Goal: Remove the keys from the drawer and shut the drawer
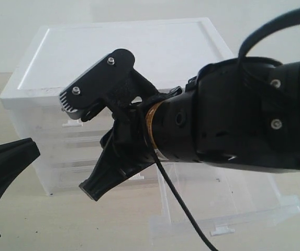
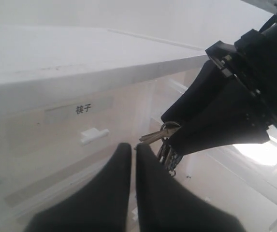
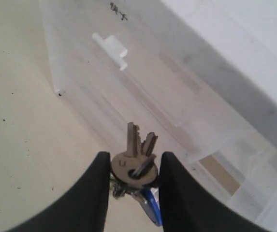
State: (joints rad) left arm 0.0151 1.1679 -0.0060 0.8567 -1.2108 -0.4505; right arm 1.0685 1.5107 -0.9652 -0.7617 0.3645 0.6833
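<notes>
You have the keys out of the drawer. Your right claw is clamped on them at the ring end, with the blades pointing out past the fingertips and the blue cap dangling underneath. They hang in the air in front of the cabinet, clear of the table, just beyond the tips of your left claw. That left claw looks closed, or very nearly so, with nothing in it. In the exterior view it sits at about 8 o'clock.

So the first half of the job reads as done. The drawer is what remains: it stands pulled out, at about 5 o'clock from the cabinet in the exterior view, and needs pushing home. My judgement is that you either set the keys down on the table first, or keep hold of them and let the free left claw do the pushing.
</notes>
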